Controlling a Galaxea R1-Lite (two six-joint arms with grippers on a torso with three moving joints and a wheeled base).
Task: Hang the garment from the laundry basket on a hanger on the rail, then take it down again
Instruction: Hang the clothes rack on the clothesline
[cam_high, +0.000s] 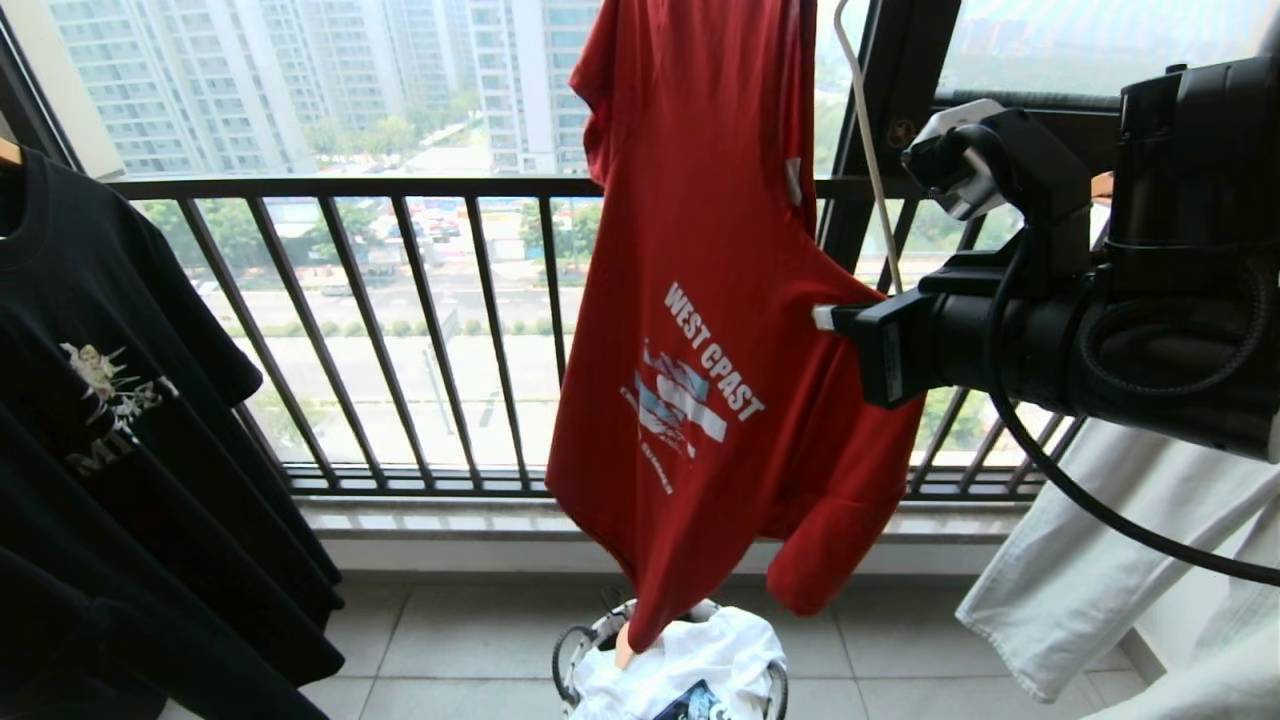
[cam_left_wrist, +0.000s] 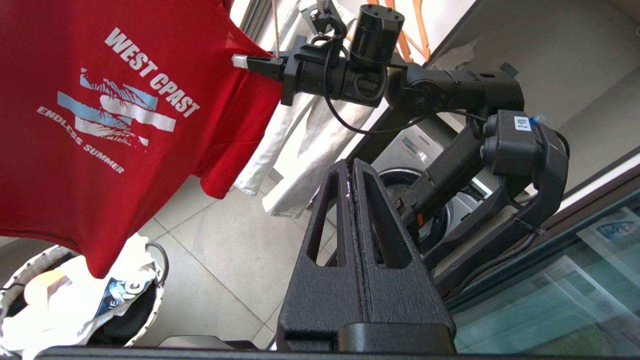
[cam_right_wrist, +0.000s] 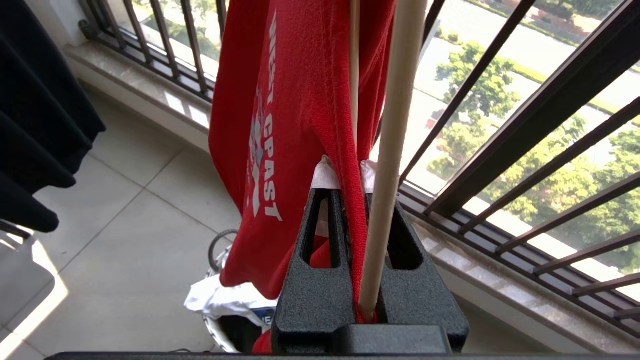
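The red garment (cam_high: 700, 300) with the "WEST" print hangs in front of the balcony bars, its top running out of the head view and its lower tip over the laundry basket (cam_high: 566, 660). My right gripper (cam_high: 822, 318) reaches in from the right, shut on a fold of the garment's edge (cam_right_wrist: 345, 150). A slim off-white rod of the hanger (cam_high: 868, 140) runs down beside that edge and lies along the right gripper's fingers (cam_right_wrist: 395, 125). The left gripper (cam_left_wrist: 353, 162) is shut and empty, off to the side of the garment (cam_left_wrist: 100, 125). The rail is out of view.
A black T-shirt (cam_high: 120, 400) hangs at the left and white trousers (cam_high: 1100, 560) at the right. The balcony railing (cam_high: 400, 188) stands behind. A white garment (cam_high: 700, 660) fills the basket. A washing machine (cam_left_wrist: 415, 160) stands behind the right arm.
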